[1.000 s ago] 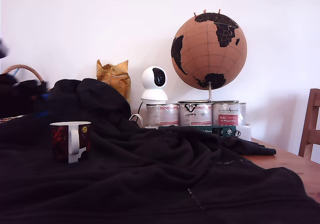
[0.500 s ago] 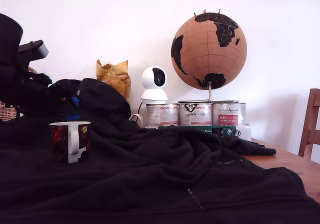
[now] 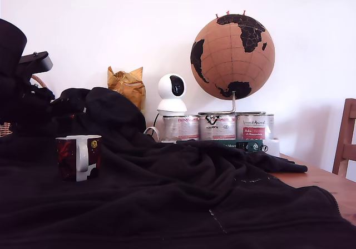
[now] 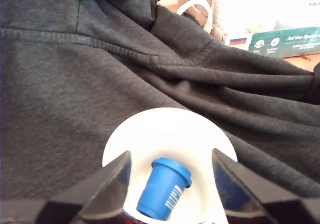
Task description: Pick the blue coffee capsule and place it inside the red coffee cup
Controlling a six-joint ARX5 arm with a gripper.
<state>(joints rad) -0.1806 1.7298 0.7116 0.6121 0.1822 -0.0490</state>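
Released: blue coffee capsule (image 4: pixel 164 189) now lying inside red coffee cup (image 4: pixel 170 134), tool (image 4: pixel 172 176) spread wide above, empty. Placement apparently done; only withdrawal left.

Matt dark fleece blanket (image 3: pixel 183 199) covers the wooden table (image 3: pixel 328 183). Glossy ceramic red coffee cup (image 3: pixel 78 157), smooth white inside. Smooth blue plastic coffee capsule (image 4: pixel 164 188). Shiny metal tin cans (image 3: pixel 218 127). Cork-textured globe (image 3: pixel 232 56).

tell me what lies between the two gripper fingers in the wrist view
The small blue plastic coffee capsule lies there on its side, inside the white interior of the dark red ceramic cup, touching neither of the black fingers.
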